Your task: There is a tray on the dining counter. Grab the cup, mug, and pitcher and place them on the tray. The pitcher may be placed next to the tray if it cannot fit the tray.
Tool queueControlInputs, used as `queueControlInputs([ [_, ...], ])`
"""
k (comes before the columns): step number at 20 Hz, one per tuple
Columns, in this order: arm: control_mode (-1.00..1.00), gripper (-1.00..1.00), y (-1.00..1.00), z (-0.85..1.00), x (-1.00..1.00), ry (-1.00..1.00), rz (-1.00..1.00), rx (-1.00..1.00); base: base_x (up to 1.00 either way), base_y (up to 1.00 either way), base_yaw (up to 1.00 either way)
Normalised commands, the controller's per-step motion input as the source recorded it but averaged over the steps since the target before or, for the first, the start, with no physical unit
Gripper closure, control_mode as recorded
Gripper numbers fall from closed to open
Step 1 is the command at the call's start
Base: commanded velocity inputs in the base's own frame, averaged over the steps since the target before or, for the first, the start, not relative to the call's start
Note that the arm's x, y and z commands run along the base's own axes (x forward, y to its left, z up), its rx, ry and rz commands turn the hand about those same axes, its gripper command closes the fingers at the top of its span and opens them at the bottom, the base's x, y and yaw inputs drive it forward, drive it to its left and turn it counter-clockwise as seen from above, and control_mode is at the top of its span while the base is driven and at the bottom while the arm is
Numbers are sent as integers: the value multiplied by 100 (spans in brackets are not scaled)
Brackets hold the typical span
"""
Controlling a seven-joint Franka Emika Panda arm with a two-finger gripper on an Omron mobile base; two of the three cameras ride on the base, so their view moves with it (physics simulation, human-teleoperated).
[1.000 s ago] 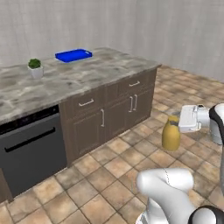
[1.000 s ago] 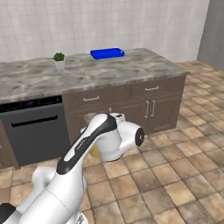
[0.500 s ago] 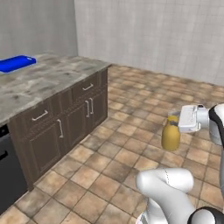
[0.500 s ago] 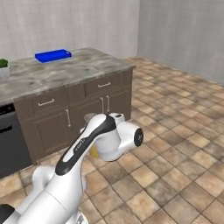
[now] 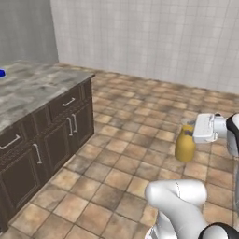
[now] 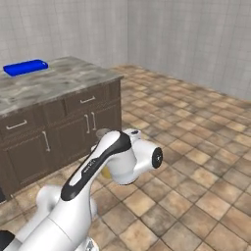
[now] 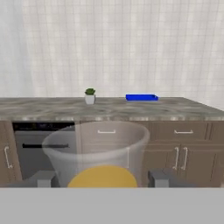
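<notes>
The white arm's two-finger gripper [image 5: 192,135] is pinching the small yellow-orange, bottle-shaped pitcher [image 5: 185,144] by its neck, carrying it upright above the brown tiled floor [image 5: 130,140], well apart from the counter. In the hand view the dark fingertips [image 7: 159,178] are standing spread wide at 8 and 4 o'clock, with the pitcher's translucent rim [image 7: 97,146] and yellow body [image 7: 103,176] sitting between them at 6 o'clock.

The long dining counter with its grey-beige marbled stone top [image 6: 59,83] over dark brown cabinets [image 6: 73,130] is lying at 9 to 10 o'clock in both base views. The bright blue flat rectangular tray [image 6: 25,67] is resting on the stone top near its far end, at 10 o'clock in the right base view and at about 1 o'clock in the hand view [image 7: 141,97]. A small green potted plant in a white pot [image 7: 89,96] is standing on the same top, near the tray and to its left in the hand view. A dark dishwasher front [image 7: 41,148] is sitting under the counter at 9 o'clock there.
</notes>
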Motion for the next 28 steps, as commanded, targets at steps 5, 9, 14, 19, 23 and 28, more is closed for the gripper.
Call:
queueControlInputs([
  [5,100,100,0,0,0,0,0,0,88,-16,-1],
  [9,100,100,0,0,0,0,0,0,93,-15,0],
  [14,100,100,0,0,0,0,0,0,94,-12,0],
  [19,100,100,0,0,0,0,0,0,94,-11,0],
  [23,100,100,0,0,0,0,0,0,94,-12,1],
  [28,100,100,0,0,0,0,0,0,94,-13,2],
])
